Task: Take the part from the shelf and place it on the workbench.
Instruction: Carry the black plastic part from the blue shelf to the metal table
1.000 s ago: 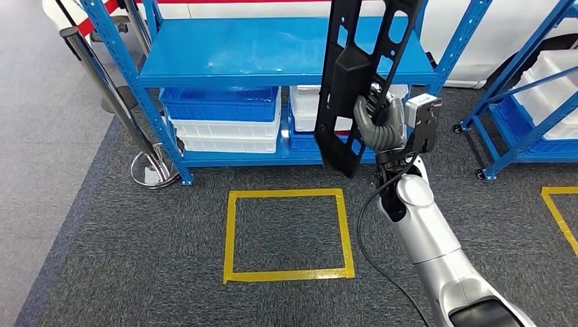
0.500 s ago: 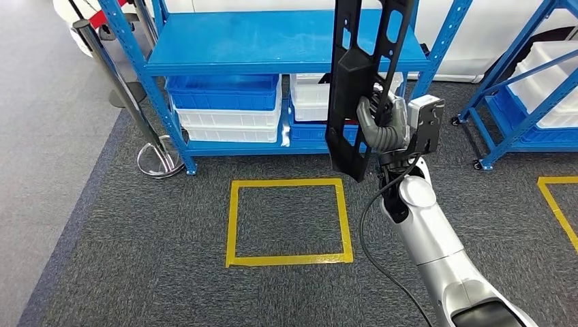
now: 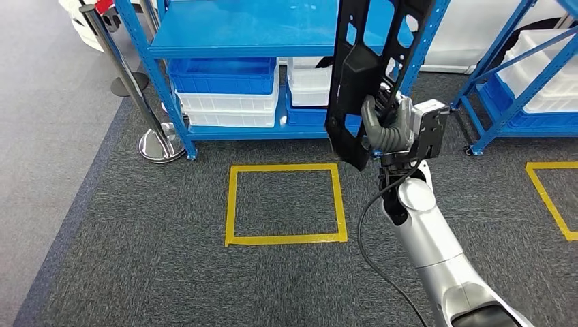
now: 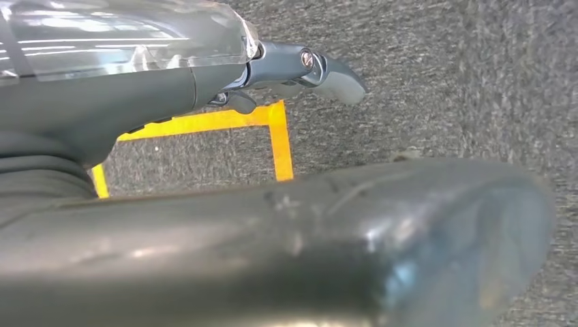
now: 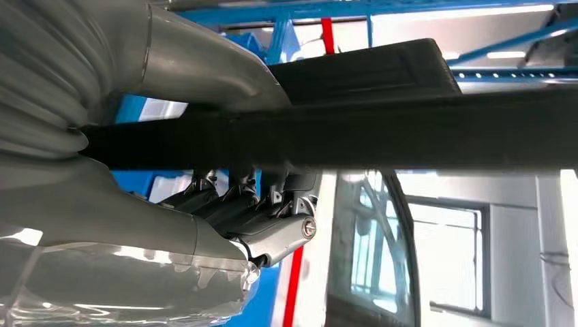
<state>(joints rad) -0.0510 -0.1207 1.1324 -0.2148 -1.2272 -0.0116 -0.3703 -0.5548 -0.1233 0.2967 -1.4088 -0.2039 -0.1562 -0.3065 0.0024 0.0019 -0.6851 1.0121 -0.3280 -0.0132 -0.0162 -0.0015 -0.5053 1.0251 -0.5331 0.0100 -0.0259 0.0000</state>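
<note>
A long black part (image 3: 361, 68) with cut-out slots stands nearly upright in front of the blue shelf (image 3: 245, 30). My right hand (image 3: 388, 126) grips it near its lower half, fingers wrapped round one bar. In the right wrist view the part (image 5: 409, 136) runs as a dark bar across the picture, and the fingers of my right hand (image 5: 238, 211) curl round it. My left hand (image 4: 286, 65) hangs over the grey carpet and holds nothing, its fingers stretched out.
A yellow tape square (image 3: 283, 238) marks the carpet before the shelf, also seen as a tape corner (image 4: 279, 143). Blue and white bins (image 3: 221, 75) fill the lower shelf. A stanchion base (image 3: 153, 143) stands at left. Another blue rack (image 3: 538, 75) and a tape line (image 3: 545, 197) are at right.
The whole view has shifted: the shelf and the yellow square now lie higher and look slightly smaller. The black part stays in my right hand, held the same way.
</note>
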